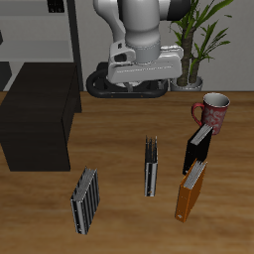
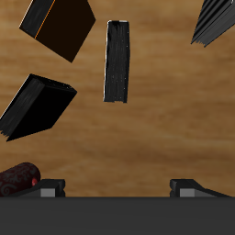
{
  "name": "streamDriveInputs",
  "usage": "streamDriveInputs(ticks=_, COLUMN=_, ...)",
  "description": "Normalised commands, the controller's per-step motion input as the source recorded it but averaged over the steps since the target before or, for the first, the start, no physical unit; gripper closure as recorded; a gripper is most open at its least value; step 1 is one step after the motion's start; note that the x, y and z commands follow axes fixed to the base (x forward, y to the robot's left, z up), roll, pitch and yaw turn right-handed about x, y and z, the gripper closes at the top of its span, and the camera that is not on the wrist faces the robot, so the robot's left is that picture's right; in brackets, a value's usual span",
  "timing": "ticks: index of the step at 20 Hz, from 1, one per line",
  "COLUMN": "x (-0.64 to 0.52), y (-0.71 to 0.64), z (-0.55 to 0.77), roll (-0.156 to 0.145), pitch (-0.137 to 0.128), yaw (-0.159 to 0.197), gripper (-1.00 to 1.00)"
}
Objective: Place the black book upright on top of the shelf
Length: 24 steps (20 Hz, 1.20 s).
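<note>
Spanning the whole scene, worktop point(image 1: 119, 223): wood-grained, carrying everything named below.
Shelf point(image 1: 40, 119): low black boxy cabinet standing on the worktop, well apart from the black book, with the dark thin book between them.
Arm: white body hanging above the worktop, farther back than the black book.
End effector point(image 2: 117, 188): fingers point(image 2: 53, 187) spread wide, holding nothing, hovering above the books.
Potted plant point(image 1: 196, 40): green leaves, far behind the black book, beside the arm.
Orange-brown book point(image 1: 190, 190): standing upright just beside the black book, nearer the worktop's front edge.
Striped book point(image 1: 85, 200): grey and black, standing upright well apart from the black book, toward the front edge and before the shelf.
Dark thin book point(image 1: 151, 166): near the black book, on its shelf side.
Black book point(image 1: 197, 149): standing upright on the worktop, white page edges showing, untouched.
Mug point(image 1: 213, 111): dark red, standing just behind the black book.
</note>
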Motion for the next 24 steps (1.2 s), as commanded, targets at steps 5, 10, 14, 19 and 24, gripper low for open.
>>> streamDriveInputs(ticks=5, x=-0.01, y=0.08, z=0.04, roll=0.001, pitch=-0.010, yaw=-0.013, gripper=-1.00)
streamDriveInputs(ticks=10, x=-0.03, y=0.15, z=0.00, roll=-0.001, pitch=-0.006, yaw=-0.045, gripper=-1.00)
streamDriveInputs(ticks=14, x=0.04, y=0.38, z=-0.08, roll=-0.001, pitch=-0.016, yaw=-0.012, gripper=-1.00)
streamDriveInputs(ticks=19, x=0.07, y=0.44, z=-0.08, roll=-0.042, pitch=-0.068, yaw=-0.036, gripper=-1.00)
streamDriveInputs(ticks=24, x=0.07, y=0.40, z=-0.12, roll=-0.004, pitch=-0.015, yaw=-0.045, gripper=-1.00)
